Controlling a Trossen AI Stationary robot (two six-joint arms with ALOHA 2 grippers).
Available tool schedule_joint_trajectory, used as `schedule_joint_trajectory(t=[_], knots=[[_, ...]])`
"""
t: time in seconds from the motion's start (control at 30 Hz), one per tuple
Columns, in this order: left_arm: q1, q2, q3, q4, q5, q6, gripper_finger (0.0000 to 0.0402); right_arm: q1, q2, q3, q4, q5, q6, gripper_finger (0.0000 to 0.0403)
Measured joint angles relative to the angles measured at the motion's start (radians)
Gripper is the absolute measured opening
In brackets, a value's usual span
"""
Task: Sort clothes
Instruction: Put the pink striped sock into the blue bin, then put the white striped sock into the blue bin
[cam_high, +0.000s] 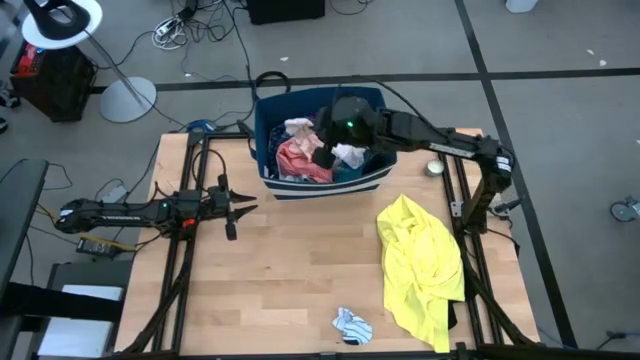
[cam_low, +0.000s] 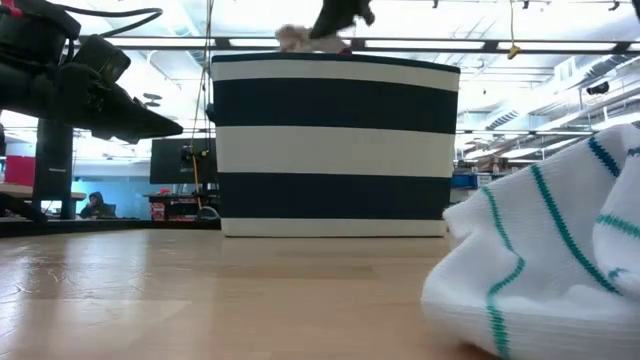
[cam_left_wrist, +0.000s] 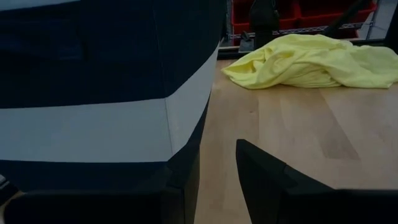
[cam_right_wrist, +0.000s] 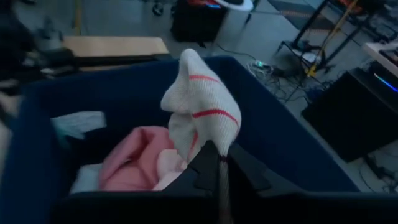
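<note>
A navy blue bin with a white stripe (cam_high: 270, 182) stands at the table's far middle and holds a pink piece (cam_high: 300, 160) and other garments. My right gripper (cam_high: 333, 152) hangs over the bin, shut on a white piece with red stripes (cam_right_wrist: 202, 106). A yellow shirt (cam_high: 420, 262) lies spread on the table's right side. A small white piece with teal stripes (cam_high: 352, 324) lies near the front edge and shows close up in the low view (cam_low: 540, 260). My left gripper (cam_high: 240, 208) is open and empty, level, left of the bin. My right gripper pinches the white red-striped piece at one end (cam_right_wrist: 208, 146) between its two shut fingers. The rest of the piece stretches out past the fingertips, clear of the pink piece (cam_right_wrist: 130, 163) lying in the bin beneath it.
A small round metal thing (cam_high: 435, 168) sits at the table's far right by the right arm's base. The bin's wall (cam_left_wrist: 93, 124) stands close in front of my left gripper. Bare wood lies between the bin and the front edge, left of the yellow shirt.
</note>
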Motion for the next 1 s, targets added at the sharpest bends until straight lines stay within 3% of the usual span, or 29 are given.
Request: schedule_joint_trajectory(t=[0.3, 0.57, 0.73, 1.0], knots=[[0.000, 0.000, 0.000, -0.001, -0.002, 0.004, 0.0110, -0.043, 0.106, -0.001, 0.043, -0.077, 0.002, 0.0079], [0.000, 0.000, 0.000, -0.003, -0.002, 0.004, 0.0110, -0.036, 0.066, -0.002, 0.030, -0.043, 0.004, 0.0150], [0.000, 0.000, 0.000, -0.004, -0.002, 0.004, 0.0110, -0.010, -0.001, -0.001, -0.069, -0.034, 0.025, 0.0174], [0.000, 0.000, 0.000, -0.008, -0.002, 0.004, 0.0110, 0.049, -0.106, -0.001, -0.353, -0.034, 0.210, 0.0182]])
